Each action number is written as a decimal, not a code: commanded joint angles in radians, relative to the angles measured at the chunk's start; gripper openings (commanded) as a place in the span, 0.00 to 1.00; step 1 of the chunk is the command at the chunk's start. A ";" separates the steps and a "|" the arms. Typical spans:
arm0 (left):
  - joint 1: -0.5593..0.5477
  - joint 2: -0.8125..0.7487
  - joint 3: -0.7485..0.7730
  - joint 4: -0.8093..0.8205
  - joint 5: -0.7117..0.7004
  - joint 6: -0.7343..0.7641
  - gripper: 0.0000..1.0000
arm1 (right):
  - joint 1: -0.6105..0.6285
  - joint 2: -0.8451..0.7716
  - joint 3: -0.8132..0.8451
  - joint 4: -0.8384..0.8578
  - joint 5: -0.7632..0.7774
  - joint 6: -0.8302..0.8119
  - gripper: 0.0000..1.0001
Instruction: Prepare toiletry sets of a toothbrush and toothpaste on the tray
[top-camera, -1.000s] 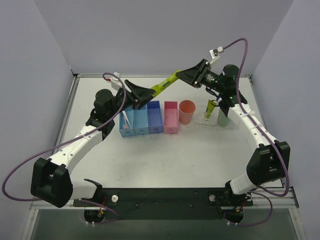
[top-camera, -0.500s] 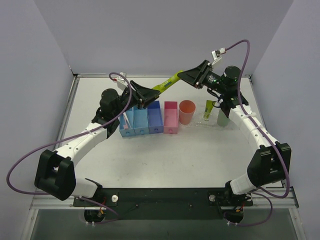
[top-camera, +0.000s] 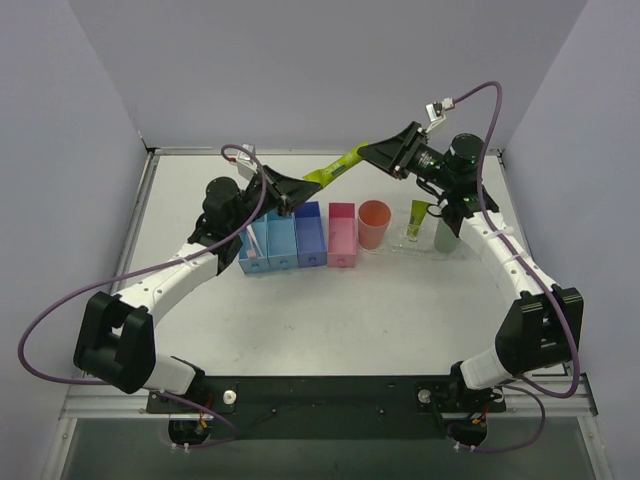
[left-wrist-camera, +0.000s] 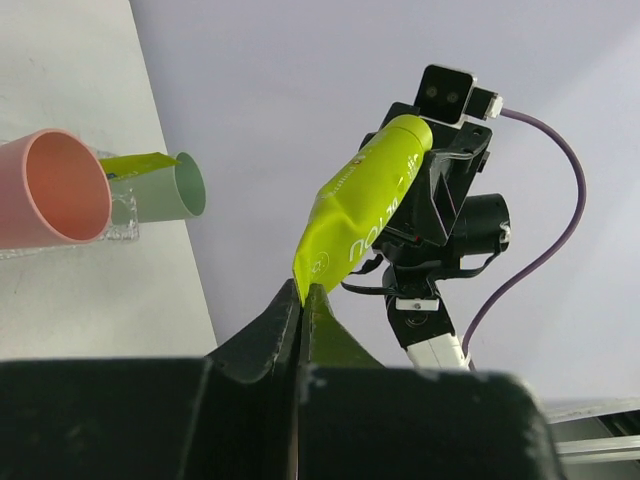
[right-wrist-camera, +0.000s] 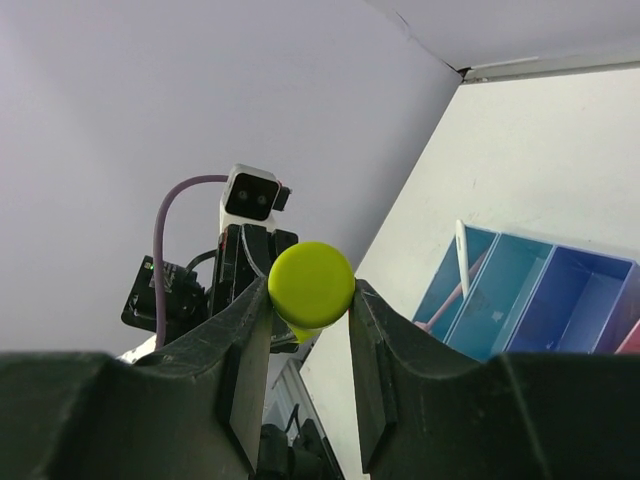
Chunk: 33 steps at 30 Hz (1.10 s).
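Note:
A lime-yellow toothpaste (top-camera: 337, 167) tube hangs in the air above the bins, stretched between both grippers. My left gripper (top-camera: 303, 183) (left-wrist-camera: 302, 296) is shut on its flat crimped end. At the other end my right gripper (top-camera: 367, 153) (right-wrist-camera: 311, 288) is shut on the round cap (right-wrist-camera: 311, 284). Another toothpaste (top-camera: 416, 219) tube stands on the clear tray (top-camera: 405, 247) beside a green cup (top-camera: 447, 235). The white toothbrush (top-camera: 250, 240) (right-wrist-camera: 461, 246) leans in the leftmost blue bin.
Three blue bins (top-camera: 284, 240) and a pink box (top-camera: 342, 236) stand in a row at mid-table. An orange cup (top-camera: 374, 224) stands beside the box on the tray. Grey walls close in the back and both sides.
My left gripper has closed its jaws on the flat end of the tube and its arm has shifted slightly right. The right gripper has kept its hold on the cap.

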<state>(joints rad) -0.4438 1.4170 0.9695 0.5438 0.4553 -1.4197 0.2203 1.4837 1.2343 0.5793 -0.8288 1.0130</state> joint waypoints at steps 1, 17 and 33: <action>-0.006 0.016 0.046 0.050 0.028 0.008 0.00 | -0.012 -0.060 -0.006 0.077 -0.001 -0.024 0.00; 0.016 0.059 0.227 -0.269 0.385 0.402 0.00 | -0.142 -0.119 0.178 -0.465 -0.136 -0.457 0.48; -0.070 0.187 0.558 -0.825 0.614 0.889 0.00 | 0.051 0.006 0.343 -0.783 -0.293 -0.617 0.40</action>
<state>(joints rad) -0.4816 1.5986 1.4216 -0.1581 1.0142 -0.6849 0.2188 1.4548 1.5227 -0.1848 -1.0561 0.4271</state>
